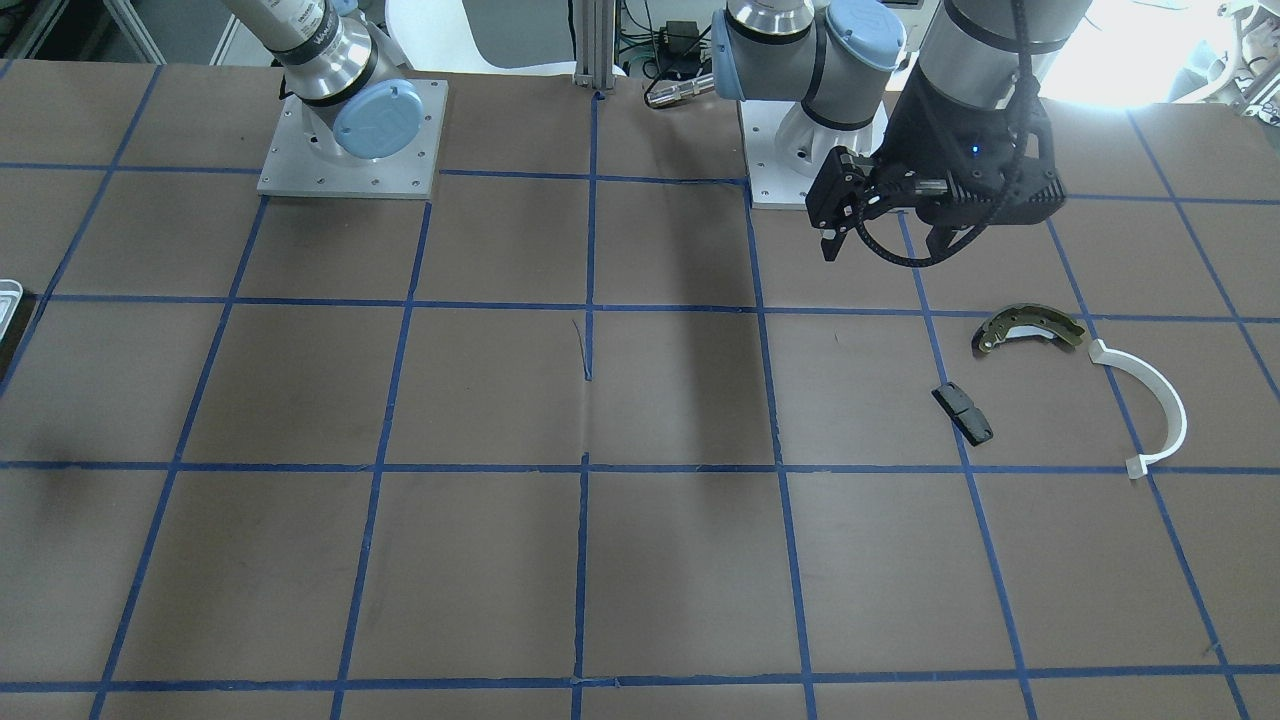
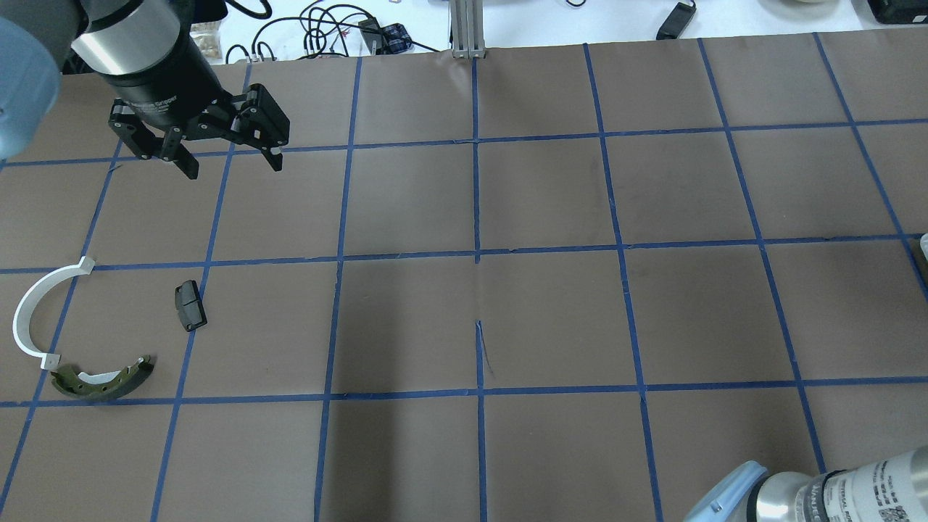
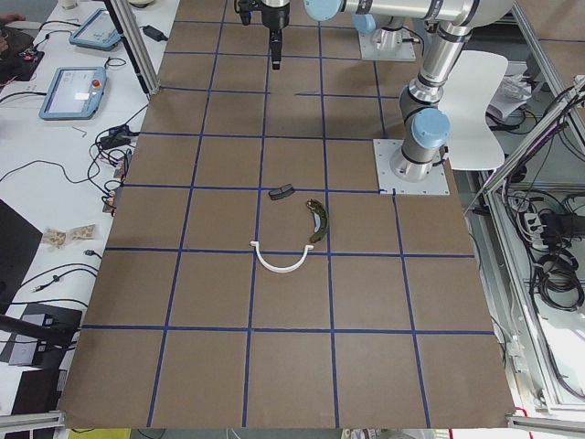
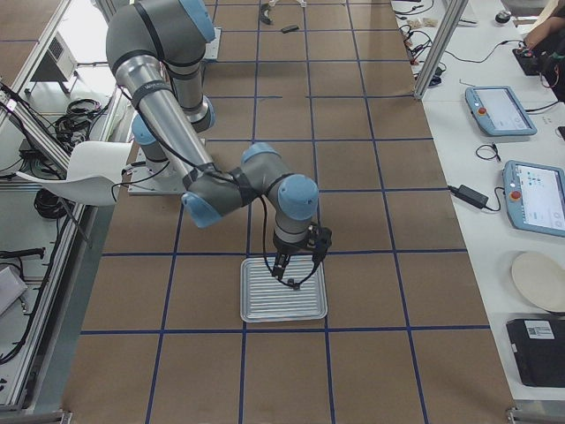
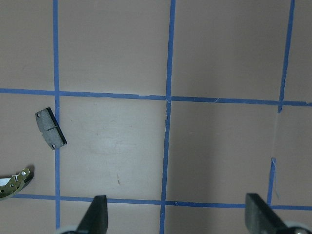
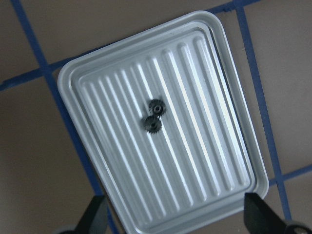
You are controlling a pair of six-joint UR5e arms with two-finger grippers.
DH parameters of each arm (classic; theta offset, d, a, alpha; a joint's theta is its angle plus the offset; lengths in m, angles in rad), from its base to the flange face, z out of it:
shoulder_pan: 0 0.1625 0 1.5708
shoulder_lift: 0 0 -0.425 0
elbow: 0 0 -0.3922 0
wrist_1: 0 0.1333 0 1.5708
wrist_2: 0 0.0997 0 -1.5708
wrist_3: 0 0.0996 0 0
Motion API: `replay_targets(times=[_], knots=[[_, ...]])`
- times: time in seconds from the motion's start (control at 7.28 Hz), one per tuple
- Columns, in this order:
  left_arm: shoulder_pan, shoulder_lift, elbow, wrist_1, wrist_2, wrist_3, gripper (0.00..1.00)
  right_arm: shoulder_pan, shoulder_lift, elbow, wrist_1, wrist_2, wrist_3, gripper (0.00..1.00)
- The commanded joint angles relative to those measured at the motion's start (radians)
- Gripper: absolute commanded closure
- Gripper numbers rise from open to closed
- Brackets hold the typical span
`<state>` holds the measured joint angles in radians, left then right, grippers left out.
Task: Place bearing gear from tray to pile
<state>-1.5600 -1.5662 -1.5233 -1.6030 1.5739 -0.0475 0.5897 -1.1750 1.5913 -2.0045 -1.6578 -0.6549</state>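
The silvery ribbed tray [image 6: 204, 146] lies under my right gripper [image 6: 178, 220], which is open and empty above it. Two small black toothed gears [image 6: 155, 116] lie touching at the tray's middle. The tray also shows in the exterior right view [image 4: 265, 305], and its edge shows in the front-facing view [image 1: 8, 290]. The pile lies to one side of my left arm: an olive brake shoe [image 2: 76, 384], a black pad [image 2: 190, 305] and a white arc [image 2: 20, 319]. My left gripper [image 2: 232, 158] is open and empty, high above the table beside the pile.
The table is brown paper with a blue tape grid. The arm bases [image 1: 350, 140] stand at the robot's edge with an aluminium post [image 2: 464, 29] opposite. Tablets [image 4: 503, 110] and cables lie on the side bench beyond the opposite edge.
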Motion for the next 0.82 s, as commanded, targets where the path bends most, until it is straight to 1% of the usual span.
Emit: replay_targets(times=[0.0,0.14,0.27,0.55,0.69], knots=[[0.000,-0.002,0.000,0.002,0.000,0.000,0.00,-0.008,0.097,0.033,-0.157,0.035,0.036,0.01],[0.000,-0.002,0.000,0.000,-0.002,0.000,0.00,-0.008,0.100,0.048,-0.158,0.073,0.079,0.01],[0.000,0.000,0.000,0.002,-0.002,0.000,0.00,-0.008,0.106,0.061,-0.183,0.094,0.093,0.08],[0.000,-0.002,0.000,0.002,-0.002,0.000,0.00,-0.008,0.158,0.082,-0.264,0.093,0.128,0.07],[0.000,-0.002,0.000,0.000,-0.002,0.000,0.00,-0.007,0.163,0.091,-0.266,0.089,0.136,0.08]])
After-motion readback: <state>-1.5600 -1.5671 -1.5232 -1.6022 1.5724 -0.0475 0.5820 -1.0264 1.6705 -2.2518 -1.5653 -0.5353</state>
